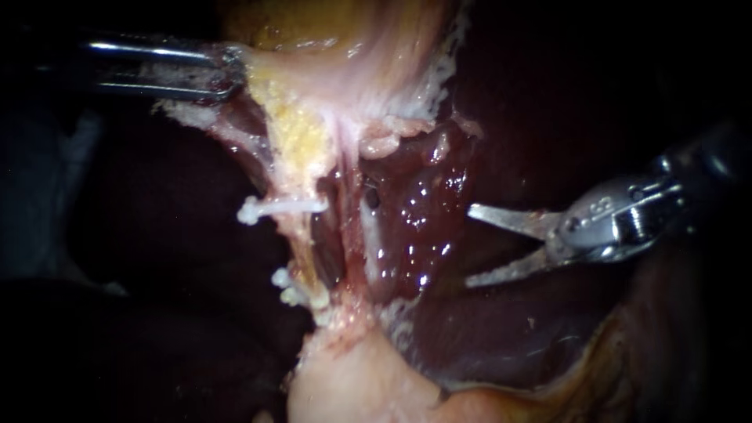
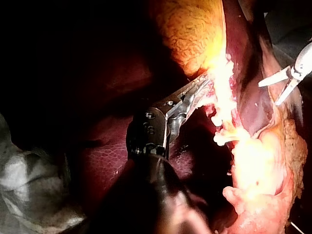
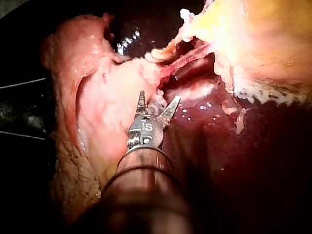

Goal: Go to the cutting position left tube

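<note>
Pale tissue [image 1: 262, 66] is clamped between the jaws of the left tool [image 1: 233, 74]. The blades of the right tool [image 1: 470, 245] are spread wide with nothing between them, over the dark liver [image 1: 427, 211]. The left tube [image 1: 296, 239] is seen well apart from those blades, crossed by white clips [image 1: 270, 208] above and below.

- Left instrument [image 1: 227, 74]: shaft cut off at the left edge of the endoscope view. Jaw tips are buried in the pale tissue fold [image 1: 262, 63] clamped between them, and are washed out by glare in the left wrist view.
- Right instrument [image 1: 468, 244]: shaft lost in darkness toward the right.
- Left tube [image 1: 300, 235]: outline masked by yellow fat.
- Clip [image 1: 270, 208]: right end visible in front of the tube.
- Nearer clip cluster [image 1: 291, 290]: number not discernible.
- Gallbladder [image 1: 298, 27]: cut off at the far edge.
- Liver [image 1: 548, 329]: largely unlit.
</note>
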